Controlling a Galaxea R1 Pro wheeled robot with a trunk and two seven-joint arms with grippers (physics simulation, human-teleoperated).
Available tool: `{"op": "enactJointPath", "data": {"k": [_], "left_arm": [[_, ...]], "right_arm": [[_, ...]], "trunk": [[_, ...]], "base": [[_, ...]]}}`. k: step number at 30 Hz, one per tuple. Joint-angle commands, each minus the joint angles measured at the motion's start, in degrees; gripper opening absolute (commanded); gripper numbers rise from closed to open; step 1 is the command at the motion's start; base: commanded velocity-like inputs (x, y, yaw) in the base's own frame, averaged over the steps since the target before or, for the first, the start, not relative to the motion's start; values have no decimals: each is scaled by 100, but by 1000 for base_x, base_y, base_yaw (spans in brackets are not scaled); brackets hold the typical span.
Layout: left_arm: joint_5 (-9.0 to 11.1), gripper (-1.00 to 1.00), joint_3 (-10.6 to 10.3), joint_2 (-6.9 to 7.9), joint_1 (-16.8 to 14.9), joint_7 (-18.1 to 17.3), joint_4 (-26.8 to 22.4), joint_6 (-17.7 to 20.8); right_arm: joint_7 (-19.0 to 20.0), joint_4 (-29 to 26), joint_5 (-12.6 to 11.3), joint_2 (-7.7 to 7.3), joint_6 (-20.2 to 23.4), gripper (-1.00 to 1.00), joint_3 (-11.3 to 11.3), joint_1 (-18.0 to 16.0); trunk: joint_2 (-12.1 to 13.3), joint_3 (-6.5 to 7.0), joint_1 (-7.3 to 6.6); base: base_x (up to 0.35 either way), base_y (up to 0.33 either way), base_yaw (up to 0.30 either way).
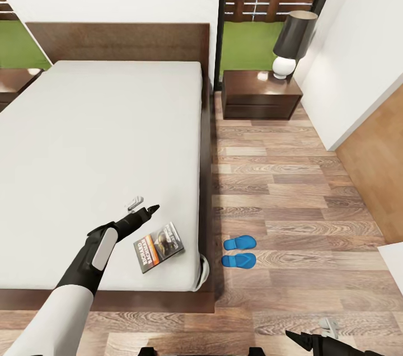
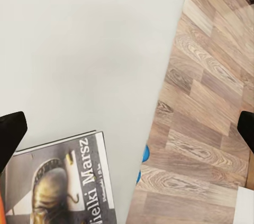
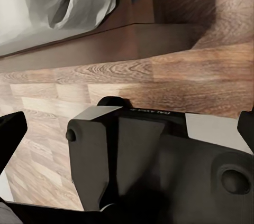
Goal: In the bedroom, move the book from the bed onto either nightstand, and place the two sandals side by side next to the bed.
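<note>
left gripper over the bed, book lying free

head view: the bed [image 1: 101,137] has a smooth pale mattress in a dark wood frame. the book [image 1: 159,247], a thin paperback with a dark cover, lies flat near the mattress's foot corner. the left gripper [image 1: 141,206] hovers just beyond it, jaws spread, holding nothing. two blue sandals [image 1: 239,251] sit side by side on the plank floor [image 1: 291,205] beside the bed. a glossy dark nightstand [image 1: 260,94] carries a lamp [image 1: 292,42]. the right gripper [image 1: 313,333] is low at the frame edge; jaw state unclear.

left wrist view: book cover [image 2: 58,182] on matte mattress, fingertips [image 2: 10,139] wide apart.

right wrist view: grained floorboards, dark bed frame, rumpled sheet corner [image 3: 58,2].
</note>
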Motion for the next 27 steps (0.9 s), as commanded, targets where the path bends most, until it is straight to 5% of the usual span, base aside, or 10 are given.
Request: {"op": "enactJointPath", "data": {"k": [1, 27], "left_arm": [[28, 100, 15, -2, -3, -16, -4, 43], [31, 100, 15, -2, -3, -17, -3, 43]], "right_arm": [[33, -4, 22, 4, 60, 100, -44, -3], [30, -4, 22, 4, 60, 100, -44, -3]], "trunk": [[-45, -22, 23], [-1088, -489, 594]], "base": [[0, 0, 0], [0, 0, 0]]}}
